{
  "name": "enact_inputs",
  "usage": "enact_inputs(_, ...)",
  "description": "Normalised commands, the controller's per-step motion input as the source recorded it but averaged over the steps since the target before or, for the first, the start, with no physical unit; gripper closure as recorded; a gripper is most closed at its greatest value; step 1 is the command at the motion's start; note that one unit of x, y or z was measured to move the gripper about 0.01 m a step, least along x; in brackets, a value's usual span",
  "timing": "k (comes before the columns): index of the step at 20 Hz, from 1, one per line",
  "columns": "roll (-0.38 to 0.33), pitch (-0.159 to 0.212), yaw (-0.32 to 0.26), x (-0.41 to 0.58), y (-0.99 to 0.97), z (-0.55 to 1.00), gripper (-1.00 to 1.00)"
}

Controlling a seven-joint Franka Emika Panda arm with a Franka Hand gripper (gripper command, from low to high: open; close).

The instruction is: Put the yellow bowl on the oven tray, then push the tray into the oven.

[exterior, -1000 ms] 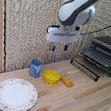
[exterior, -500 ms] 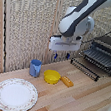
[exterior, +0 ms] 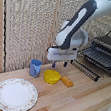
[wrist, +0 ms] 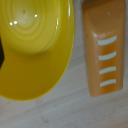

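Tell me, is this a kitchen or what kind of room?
Probably a pretend kitchen set up for a robot: a wooden table holds a toaster oven, a floral plate, a yellow dish and a blue cup.

A mock kitchen set up for a robot, by the look of it.

I'm looking at a pale wooden counter (exterior: 80, 103) carrying a floral plate (exterior: 14, 94), a blue cup (exterior: 35, 68), a yellow dish (exterior: 52, 77) and a toaster oven (exterior: 106, 52), with woven blinds (exterior: 31, 23) hanging behind; a white robot arm (exterior: 83, 25) is reaching over it all, suggesting a lab rather than a home.
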Motion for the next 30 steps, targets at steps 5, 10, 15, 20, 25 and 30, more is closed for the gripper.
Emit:
enact_inputs(5,-0.118,-0.023,0.100,0.102,0.12,-0.48,-1.00)
enact_inputs(10,-0.174,-0.004,0.097,0.005,0.25,-0.34,1.00)
enact_inputs(15,-0.102,0.027,0.057,0.001,0.23,-0.13,1.00)
enact_inputs(20,-0.073,0.037,0.010,0.000,0.18,-0.07,1.00)
enact_inputs(25,-0.001,-0.010,-0.003,0.002,-0.05,0.07,1.00)
enact_inputs(30,0.002,0.042,-0.032,0.085,-0.26,0.63,1.00)
